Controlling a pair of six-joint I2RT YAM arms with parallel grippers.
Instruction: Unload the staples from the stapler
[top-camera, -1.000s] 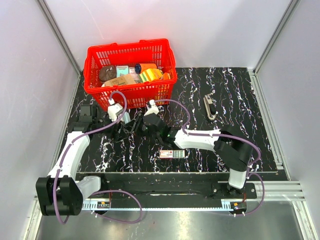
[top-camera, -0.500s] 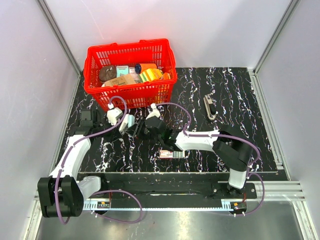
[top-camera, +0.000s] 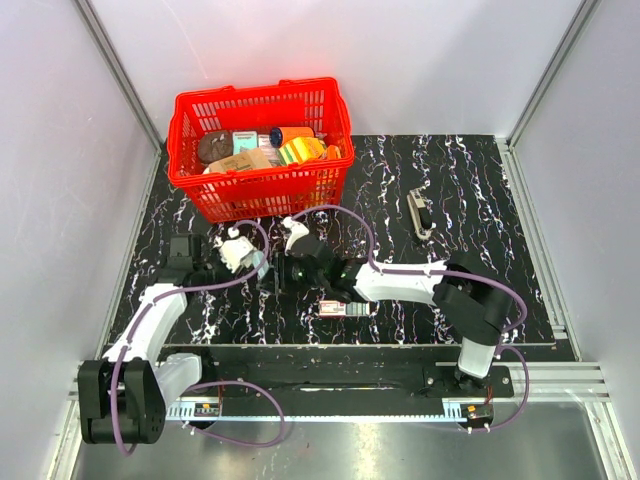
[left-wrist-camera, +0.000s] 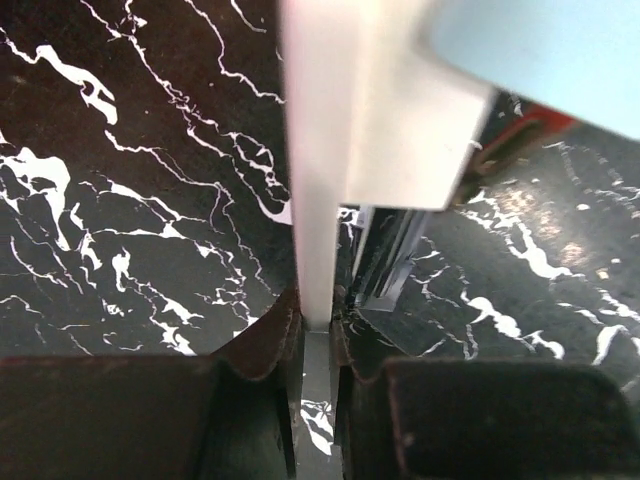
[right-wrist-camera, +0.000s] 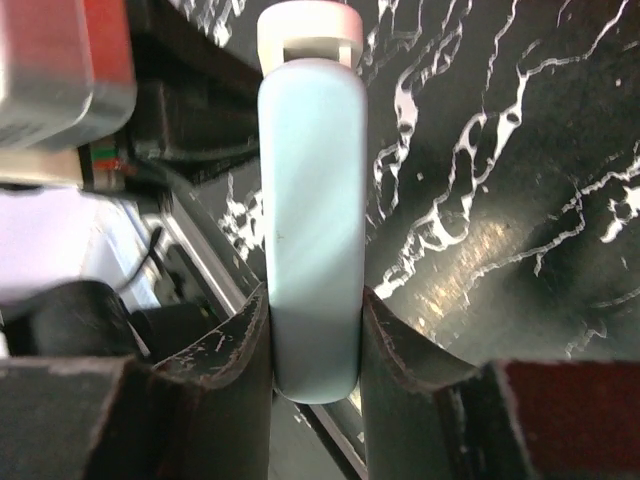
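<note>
A slim grey-and-silver piece lies alone on the right side of the black marble table, far from both grippers. At the table's left middle, both grippers hold the stapler, a pale blue-white bar (top-camera: 262, 266). My right gripper (right-wrist-camera: 312, 330) is shut on its rounded pale blue end (right-wrist-camera: 310, 220). My left gripper (left-wrist-camera: 317, 320) is shut on the thin white strip (left-wrist-camera: 318, 180) at the bar's other side, with the blue top (left-wrist-camera: 540, 50) above it. A dark metal channel (left-wrist-camera: 385, 265) shows beside the strip.
A red basket (top-camera: 250, 97) full of assorted items stands at the back left, just behind the grippers. A small red-and-white box (top-camera: 343, 307) lies under the right forearm near the front edge. Grey walls enclose the table on three sides.
My left gripper went from open to shut on the white strip. Both grippers and the bar shifted a little toward the near edge.
</note>
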